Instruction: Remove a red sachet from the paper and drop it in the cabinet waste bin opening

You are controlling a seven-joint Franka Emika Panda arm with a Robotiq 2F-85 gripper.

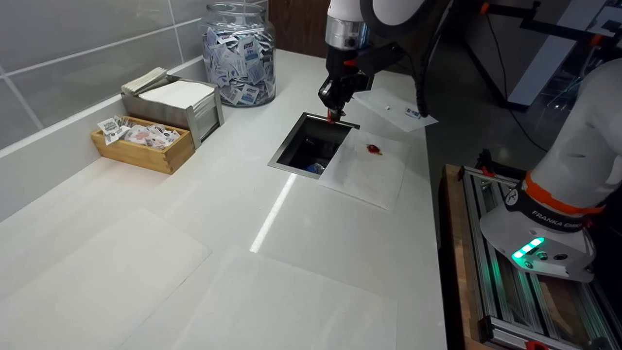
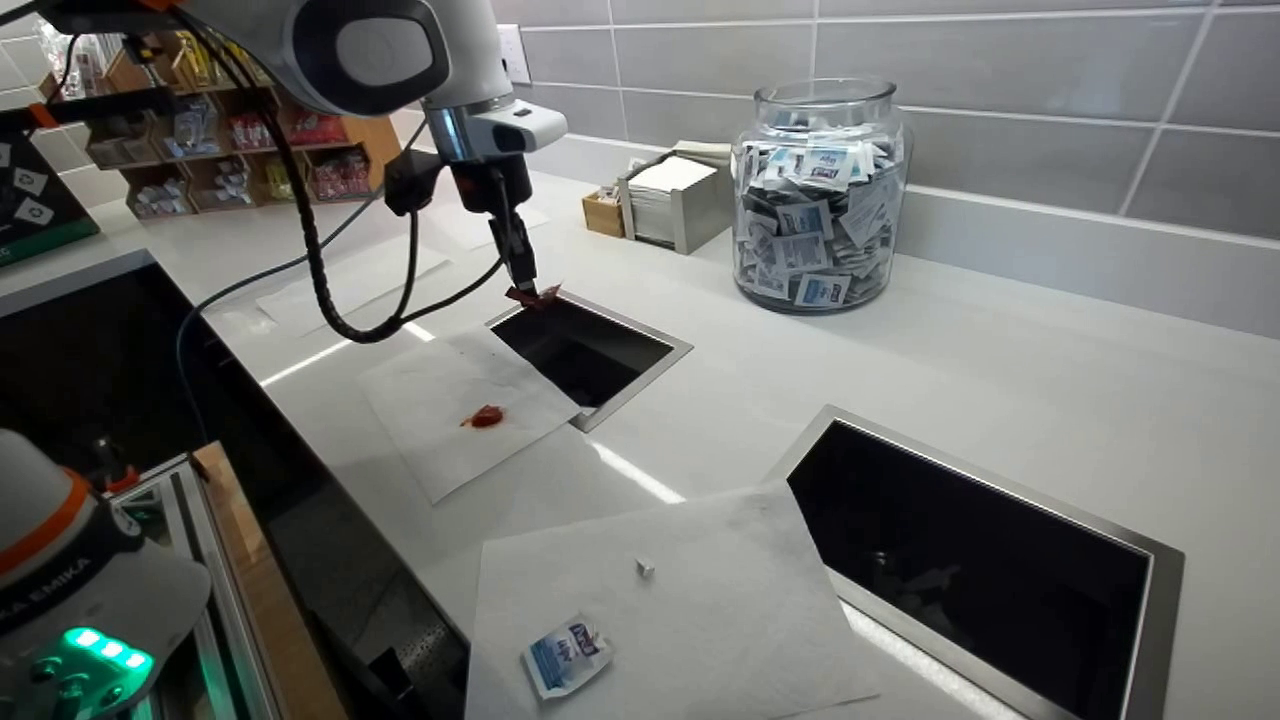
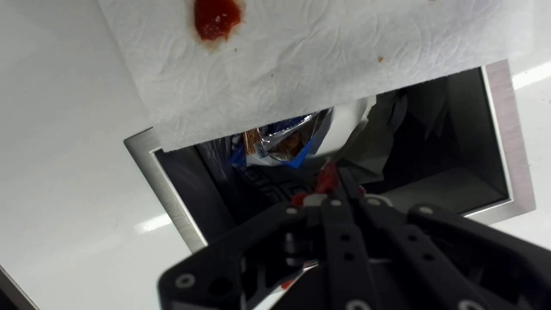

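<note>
My gripper (image 1: 335,108) is shut on the red sachet (image 1: 331,116) and holds it over one end of the bin opening (image 1: 293,170). In the other exterior view the sachet (image 2: 546,297) sticks out from the fingertips (image 2: 526,291) at the far end of the opening's metal rim (image 2: 655,368). In the wrist view a red corner of the sachet (image 3: 326,177) shows beside the fingers (image 3: 344,187), above the dark opening; the rest is hidden. The white paper (image 1: 359,177) lies beside the opening, overlaps its edge and bears a red sauce spot (image 1: 373,149).
Wrappers (image 3: 297,137) lie inside the bin. A second opening (image 2: 1000,540) and another paper (image 2: 700,620) with a Purell packet (image 2: 567,655) are nearby. A glass jar (image 2: 822,200), a napkin holder (image 1: 204,114) and a wooden box (image 1: 146,158) stand by the wall.
</note>
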